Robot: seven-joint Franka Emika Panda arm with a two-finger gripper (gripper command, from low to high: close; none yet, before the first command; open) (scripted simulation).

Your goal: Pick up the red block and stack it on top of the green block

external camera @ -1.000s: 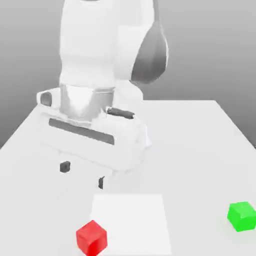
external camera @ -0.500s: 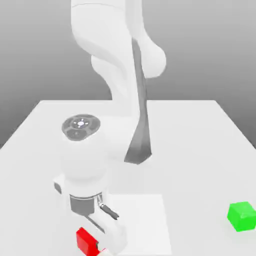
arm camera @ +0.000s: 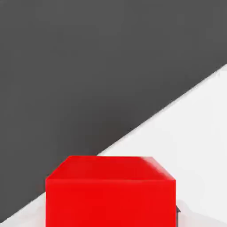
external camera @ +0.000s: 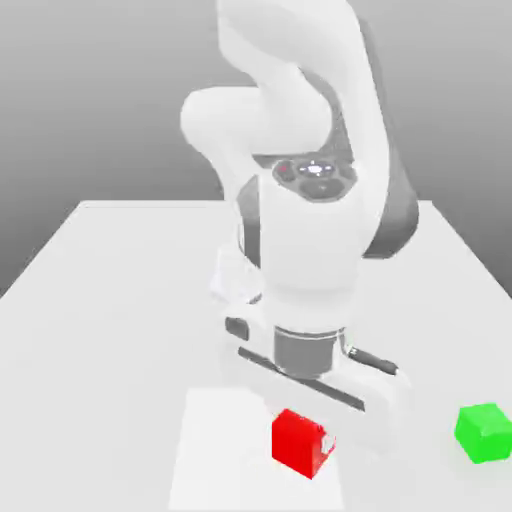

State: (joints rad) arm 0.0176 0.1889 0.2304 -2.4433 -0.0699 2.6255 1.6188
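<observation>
The red block (external camera: 293,442) hangs under my hand, held between the jaws of my gripper (external camera: 312,440), which is shut on it just above the table's front area. In the hand view the red block (arm camera: 111,190) sits close up between the jaws, with the table's edge and dark floor behind it. The green block (external camera: 484,432) rests on the table at the exterior view's right, well apart from the red block and at about the same depth. The bulky white hand and wrist (external camera: 305,290) stand directly above the red block.
The white table (external camera: 90,300) spreads under the arm, with a lighter square patch (external camera: 215,450) near its front edge, behind and beneath the held block. Grey backdrop lies beyond the table's far edge.
The gripper came down over the red block at the front left, shut on it, and has since carried it up and toward the exterior view's right. The green block has stayed put.
</observation>
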